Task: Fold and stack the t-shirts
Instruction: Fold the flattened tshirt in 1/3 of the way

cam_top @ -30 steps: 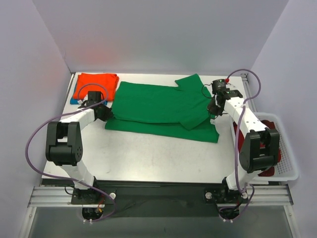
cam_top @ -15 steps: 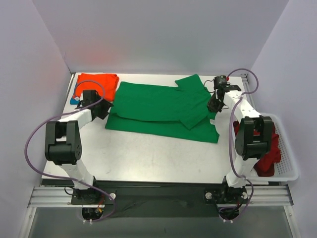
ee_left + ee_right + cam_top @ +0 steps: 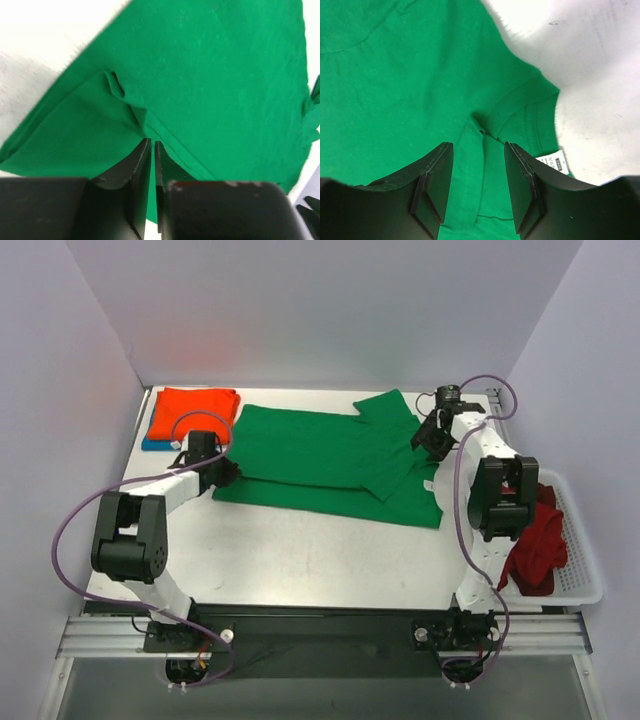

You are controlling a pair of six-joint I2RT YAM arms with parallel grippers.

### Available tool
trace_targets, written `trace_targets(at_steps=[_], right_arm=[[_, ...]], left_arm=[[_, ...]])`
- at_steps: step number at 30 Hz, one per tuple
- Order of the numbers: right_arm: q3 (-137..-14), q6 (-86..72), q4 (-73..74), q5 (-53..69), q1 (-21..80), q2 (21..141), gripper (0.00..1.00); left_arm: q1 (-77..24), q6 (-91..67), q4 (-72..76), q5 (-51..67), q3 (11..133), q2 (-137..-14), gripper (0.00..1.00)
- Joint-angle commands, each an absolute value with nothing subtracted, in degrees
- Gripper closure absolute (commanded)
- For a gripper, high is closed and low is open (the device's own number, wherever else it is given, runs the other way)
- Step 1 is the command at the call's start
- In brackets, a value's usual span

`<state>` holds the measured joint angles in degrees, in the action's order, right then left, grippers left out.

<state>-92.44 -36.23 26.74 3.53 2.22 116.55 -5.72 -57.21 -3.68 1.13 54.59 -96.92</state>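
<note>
Green t-shirt (image 3: 320,450) spans the table (image 3: 300,550); open room on the near side.
Right gripper (image 3: 478,147) spread beside its label (image 3: 554,161), which the wrist and top views show; left gripper (image 3: 152,145) nearly closed, pinch unclear.

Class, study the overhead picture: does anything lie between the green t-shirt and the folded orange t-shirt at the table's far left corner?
Only the robot's own left pincer sits near the gap between the green t-shirt and the orange t-shirt. No other object is visible there.
</note>
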Motion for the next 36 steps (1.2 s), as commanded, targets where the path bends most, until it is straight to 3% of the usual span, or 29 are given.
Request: trace_targets(at_steps=[1,10,20,25,29,36], right_arm=[[-89.92,-35.24,27.42,3.61,2.37,111.37,0.54],[-73.15,-36.39,20.92,3.43,7.11,99.41,0.54],[-63.73,-33.75,16.88,2.64,14.85,91.23,0.54],[-60.47,-33.05,14.68,3.25,16.61,92.11,0.54],[-60.20,-33.05,11.96,4.04,17.05,95.44,0.54],[-61.70,-34.45,9.84,4.66,17.40,101.33,0.54]], left_arm=[[-8.16,-55.46,-4.92,-3.07,54.67,-94.57,0.83],[-9.23,-55.46,-5.98,-3.43,60.02,-101.77,0.90],[-8.53,-55.20,-5.80,-2.55,68.99,-108.72,0.90],[-7.47,-54.76,-3.78,0.00,74.17,-111.97,0.85],[-6.86,-54.67,-0.88,2.37,72.87,-109.78,0.74],[-6.68,-55.10,3.16,3.16,66.28,-101.71,0.73]])
